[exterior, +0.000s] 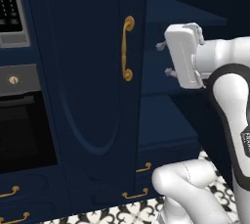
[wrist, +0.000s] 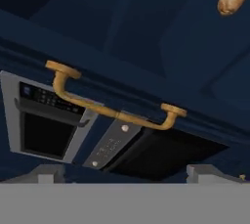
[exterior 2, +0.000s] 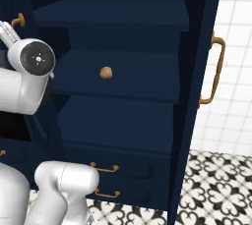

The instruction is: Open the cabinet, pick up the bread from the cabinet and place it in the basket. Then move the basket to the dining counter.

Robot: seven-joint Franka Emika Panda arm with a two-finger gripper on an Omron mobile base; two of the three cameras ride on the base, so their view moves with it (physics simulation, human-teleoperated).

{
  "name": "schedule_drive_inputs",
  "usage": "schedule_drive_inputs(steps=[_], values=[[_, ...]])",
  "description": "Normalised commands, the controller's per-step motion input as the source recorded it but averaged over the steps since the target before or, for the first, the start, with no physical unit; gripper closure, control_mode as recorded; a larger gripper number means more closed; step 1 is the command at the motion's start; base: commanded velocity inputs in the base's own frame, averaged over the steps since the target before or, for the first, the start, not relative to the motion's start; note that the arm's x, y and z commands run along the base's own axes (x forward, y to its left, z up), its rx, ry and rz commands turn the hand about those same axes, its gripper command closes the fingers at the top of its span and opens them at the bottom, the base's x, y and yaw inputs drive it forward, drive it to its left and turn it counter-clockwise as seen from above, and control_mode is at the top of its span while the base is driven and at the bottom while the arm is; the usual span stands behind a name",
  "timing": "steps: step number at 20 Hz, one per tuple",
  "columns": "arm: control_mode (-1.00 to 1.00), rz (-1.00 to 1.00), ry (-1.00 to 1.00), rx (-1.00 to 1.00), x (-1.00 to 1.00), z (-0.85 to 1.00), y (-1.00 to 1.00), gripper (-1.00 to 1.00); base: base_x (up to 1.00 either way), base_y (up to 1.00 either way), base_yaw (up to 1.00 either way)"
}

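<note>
Both cabinet (exterior 2: 123,71) doors open – bread (exterior 2: 106,72) on mid shelf; gripper (wrist: 125,173) spread wide w/ nothing in it.

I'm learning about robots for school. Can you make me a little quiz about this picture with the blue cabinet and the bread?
1. True or false: both cabinet doors stand open.
2. Where is the bread? A) on the floor B) on a cabinet shelf C) in the gripper
3. Fill in: in the hand view, the gripper faces a brass ____.

Key: 1 true. 2 B; the roll sits alone on the middle shelf. 3 handle, belonging to the left door; the fingertips are spread apart and hold nothing.
</note>
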Motion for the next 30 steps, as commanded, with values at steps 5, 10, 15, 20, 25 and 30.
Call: schedule_drive_inputs(steps=[5, 10, 15, 20, 25, 30], values=[[-1.0, 0.0, 0.04, 0.08, 0.44, 0.03, -0.15, -1.0, 0.0, 0.0, 0.0], [-1.0, 0.0, 0.09, 0.06, 0.32, 0.02, -0.23, -1.0, 0.0, 0.0, 0.0], [-1.0, 0.0, 0.06, 0.08, 0.4, -0.01, -0.11, -1.0, 0.0, 0.0, 0.0], [-1.0, 0.0, 0.09, 0.13, 0.56, -0.16, 0.11, -1.0, 0.0, 0.0, 0.0], [-1.0, 0.06, 0.13, 0.13, 0.63, -0.25, 0.38, -1.0, 0.0, 0.0, 0.0], [-1.0, 0.11, 0.02, 0.01, 0.34, -0.01, 0.71, -1.0, 0.0, 0.0, 0.0]])
